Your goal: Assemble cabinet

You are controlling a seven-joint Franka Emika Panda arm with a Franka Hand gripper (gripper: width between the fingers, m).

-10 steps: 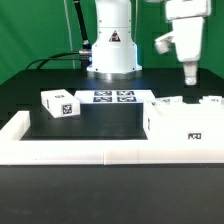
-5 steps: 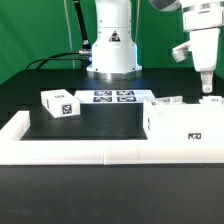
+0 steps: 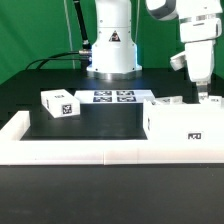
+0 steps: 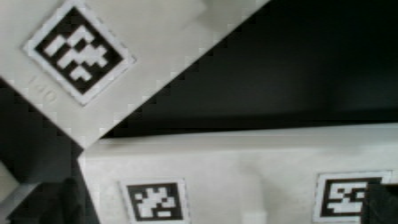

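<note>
The large white cabinet body [image 3: 185,128] stands at the exterior view's right, against the front rail. Two smaller white tagged panels [image 3: 166,100] [image 3: 213,100] lie just behind it. A small white tagged block [image 3: 60,103] sits at the left. My gripper [image 3: 200,90] hangs above the right-hand panel, close over it and touching nothing. Its fingers look like one narrow tip, so their spacing does not show in the exterior view. In the wrist view a white tagged panel [image 4: 80,50] and a white part with two tags [image 4: 249,170] show; the dark fingers show at the bottom corners.
The marker board [image 3: 113,97] lies in front of the robot base [image 3: 112,50]. A long low white border rail [image 3: 90,152] runs along the front and up the left side [image 3: 15,128]. The table is black.
My gripper has moved toward the exterior view's right and lower, from higher up near the panels behind the cabinet body to just over the right-hand one. The parts have not moved.
</note>
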